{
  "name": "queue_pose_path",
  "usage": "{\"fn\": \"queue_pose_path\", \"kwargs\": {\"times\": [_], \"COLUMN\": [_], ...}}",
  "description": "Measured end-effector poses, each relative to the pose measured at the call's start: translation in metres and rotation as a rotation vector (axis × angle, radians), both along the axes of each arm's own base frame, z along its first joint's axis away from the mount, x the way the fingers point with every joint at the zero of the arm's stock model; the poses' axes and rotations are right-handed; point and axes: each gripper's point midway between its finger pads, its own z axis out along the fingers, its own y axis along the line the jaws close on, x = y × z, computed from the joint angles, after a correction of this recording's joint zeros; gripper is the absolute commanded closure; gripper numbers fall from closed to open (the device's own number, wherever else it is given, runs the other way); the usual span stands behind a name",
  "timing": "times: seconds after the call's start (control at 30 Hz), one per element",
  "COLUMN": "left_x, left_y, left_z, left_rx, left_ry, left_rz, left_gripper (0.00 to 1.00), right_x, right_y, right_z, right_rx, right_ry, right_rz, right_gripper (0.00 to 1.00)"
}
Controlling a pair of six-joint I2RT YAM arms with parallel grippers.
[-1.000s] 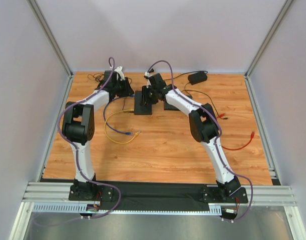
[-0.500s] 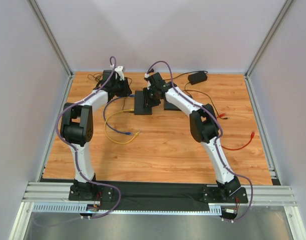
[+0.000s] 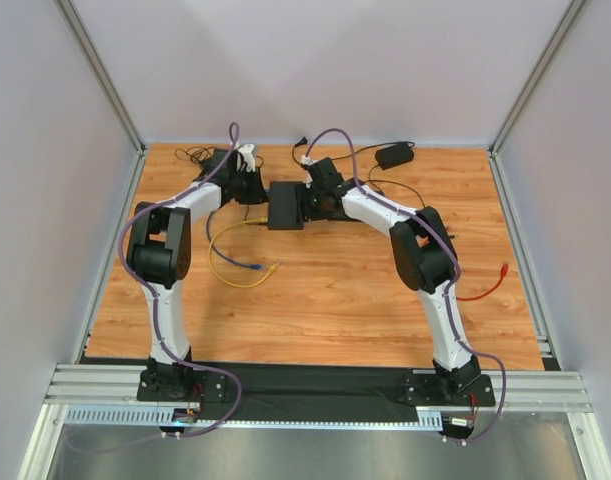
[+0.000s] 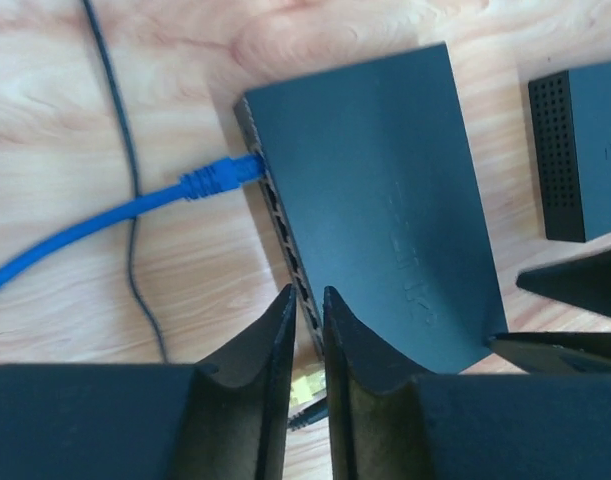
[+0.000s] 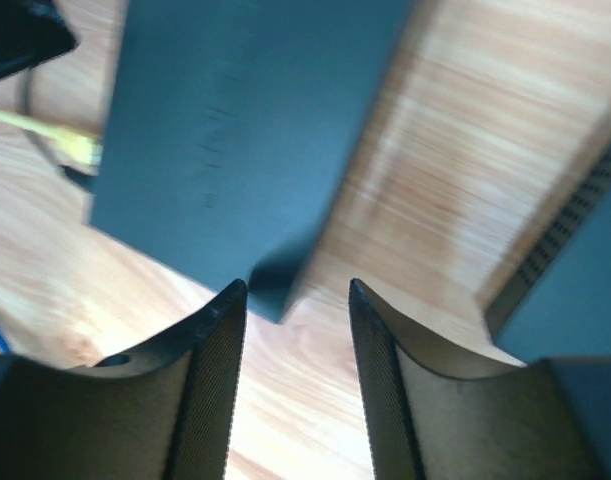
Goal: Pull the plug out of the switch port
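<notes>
The dark switch (image 3: 284,207) (image 4: 385,200) lies flat at the back of the wooden table. A blue plug (image 4: 220,177) sits in a port at the far end of its port side. A yellow plug (image 4: 307,385) (image 5: 80,148) sits at the near end of that side. My left gripper (image 4: 305,300) (image 3: 257,190) is at the port side, its jaws drawn close with nothing in the narrow gap. My right gripper (image 5: 297,290) (image 3: 307,203) stands open on the opposite side, with one corner of the switch (image 5: 235,120) just ahead of its left finger.
A second black vented box (image 4: 580,150) (image 5: 575,290) lies right of the switch. A thin black wire (image 4: 125,170) runs beside the blue cable. A yellow cable (image 3: 230,275) loops on the table, a power adapter (image 3: 394,155) lies at the back, and a red cable (image 3: 485,290) at the right.
My left gripper moved right to the switch's port side and its jaws narrowed. My right gripper came off the top of the switch, shifted right and opened wider.
</notes>
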Motion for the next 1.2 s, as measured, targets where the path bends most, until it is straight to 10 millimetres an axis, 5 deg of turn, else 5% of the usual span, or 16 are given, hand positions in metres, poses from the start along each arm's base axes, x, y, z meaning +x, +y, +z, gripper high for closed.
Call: {"fn": "queue_pose_path", "kwargs": {"times": [0.03, 0.13, 0.4, 0.77, 1.2], "left_x": [-0.002, -0.005, -0.002, -0.002, -0.004], "left_y": [-0.002, -0.008, -0.016, -0.018, -0.023], "left_z": [-0.004, -0.008, -0.012, -0.024, -0.025], "left_rx": [0.000, -0.013, -0.035, -0.044, -0.073], "left_ry": [0.011, 0.026, 0.040, 0.085, 0.103], "left_rz": [-0.005, -0.020, -0.034, -0.031, -0.049], "left_gripper": [0.63, 0.53, 0.53, 0.55, 0.57], "right_x": [0.000, 0.010, 0.041, 0.045, 0.059], "right_y": [-0.004, -0.012, -0.039, -0.021, 0.003], "right_z": [-0.004, -0.004, 0.003, -0.007, 0.006], "right_rx": [-0.002, 0.024, 0.121, 0.196, 0.310], "right_ry": [0.002, -0.004, 0.006, 0.038, 0.029], "right_rz": [-0.007, -0.028, -0.068, -0.026, -0.004], "right_gripper": [0.48, 0.47, 0.48, 0.49, 0.50]}}
